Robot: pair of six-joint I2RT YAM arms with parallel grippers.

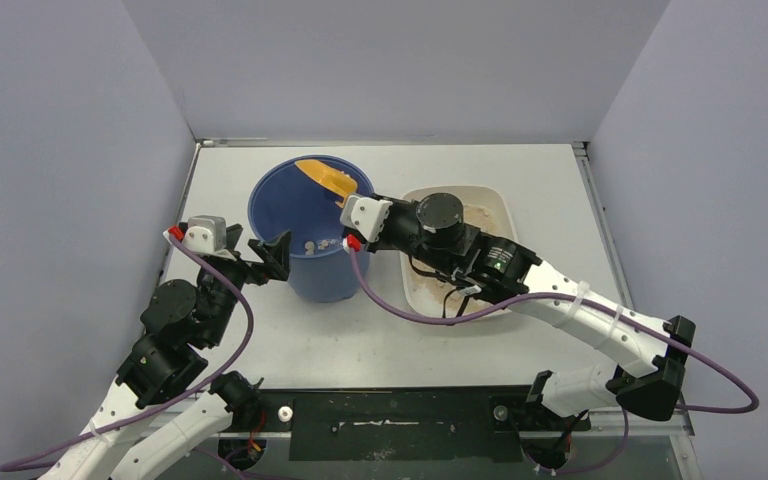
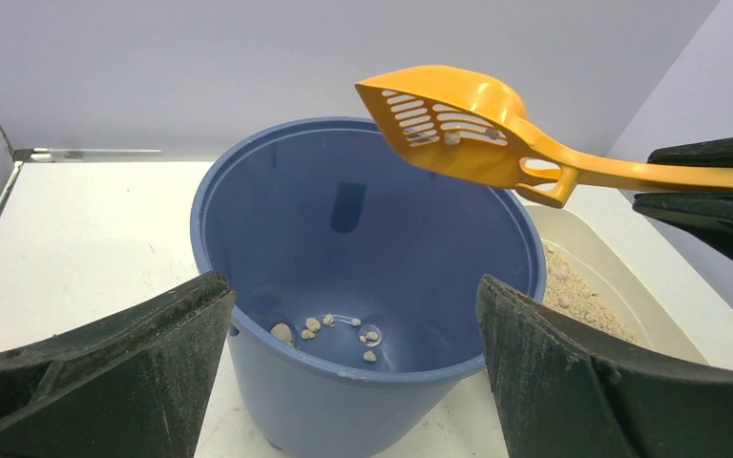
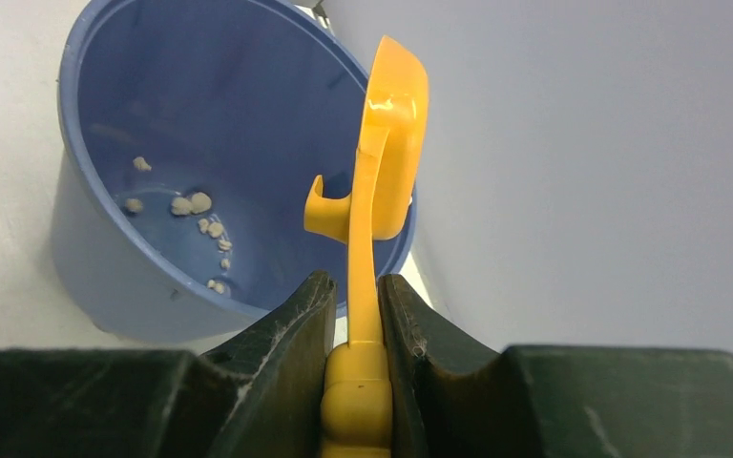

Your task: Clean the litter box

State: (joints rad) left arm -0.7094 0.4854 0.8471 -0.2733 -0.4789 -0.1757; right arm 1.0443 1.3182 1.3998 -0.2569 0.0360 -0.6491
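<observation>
Above white table (image 1: 520, 170), lilac walls (image 1: 390, 60): right pincer (image 3: 357, 291) tight on orange scoop (image 2: 458, 119), left pincer (image 1: 272, 256) agape.

Bright, even light fell from overhead; the blue bucket (image 1: 320, 275) threw only a faint, soft shadow on the tabletop (image 1: 360, 340). The overhead view was sharp throughout.

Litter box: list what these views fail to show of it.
Top view: the right arm covers the middle of the litter box; any clumps there cannot be told.
Left wrist view: only one corner shows; the bucket and a left finger hide the rest.
Right wrist view: out of frame entirely.
</observation>
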